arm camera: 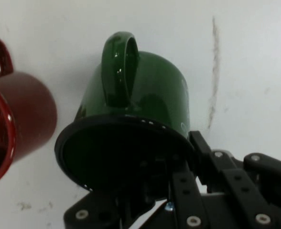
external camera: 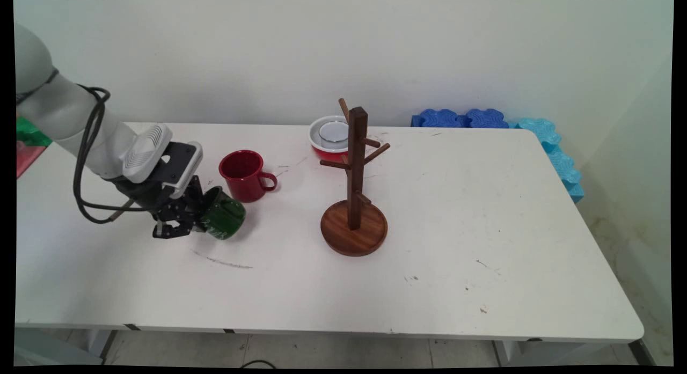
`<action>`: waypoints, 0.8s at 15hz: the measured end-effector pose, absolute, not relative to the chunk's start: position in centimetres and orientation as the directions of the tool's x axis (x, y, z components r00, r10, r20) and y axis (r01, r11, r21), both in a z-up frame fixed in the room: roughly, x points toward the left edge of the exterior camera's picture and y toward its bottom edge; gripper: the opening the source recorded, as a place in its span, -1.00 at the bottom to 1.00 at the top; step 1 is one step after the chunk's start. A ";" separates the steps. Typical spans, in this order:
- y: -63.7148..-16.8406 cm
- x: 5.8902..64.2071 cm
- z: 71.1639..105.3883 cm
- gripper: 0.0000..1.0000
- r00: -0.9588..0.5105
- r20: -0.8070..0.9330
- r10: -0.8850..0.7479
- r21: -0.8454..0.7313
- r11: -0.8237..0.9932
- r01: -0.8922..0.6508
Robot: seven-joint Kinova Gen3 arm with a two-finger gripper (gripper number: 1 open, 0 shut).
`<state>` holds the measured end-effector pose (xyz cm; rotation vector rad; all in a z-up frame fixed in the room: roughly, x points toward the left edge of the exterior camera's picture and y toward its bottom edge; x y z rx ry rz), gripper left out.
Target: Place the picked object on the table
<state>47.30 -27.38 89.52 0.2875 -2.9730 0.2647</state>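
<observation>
My gripper [external camera: 199, 222] is low over the left part of the table and shut on the rim of a dark green mug [external camera: 223, 219]. The mug is tipped on its side, mouth toward the hand. In the hand view the green mug [arm camera: 131, 114] fills the centre with its handle facing up, one finger inside the mouth and one outside the wall. A red mug [external camera: 242, 175] stands upright just behind it, handle to the right, and shows at the left edge as the red mug [arm camera: 16, 129] in the hand view.
A wooden mug tree [external camera: 354, 202] with bare pegs stands on its round base mid-table. Behind it sits a red bowl [external camera: 328, 142] holding a white cup. Blue foam blocks [external camera: 542, 143] line the far right edge. A pencil-like scuff [external camera: 223, 262] marks the table in front of the gripper.
</observation>
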 end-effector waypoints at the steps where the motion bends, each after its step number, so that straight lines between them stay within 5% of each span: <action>1: -27.4 47.5 89.3 -1.00 -0.974 0.146 -0.173 -0.165 0.966 -0.197; 12: -28.0 48.6 87.4 -1.00 -0.987 0.062 -0.151 -0.201 0.966 -0.160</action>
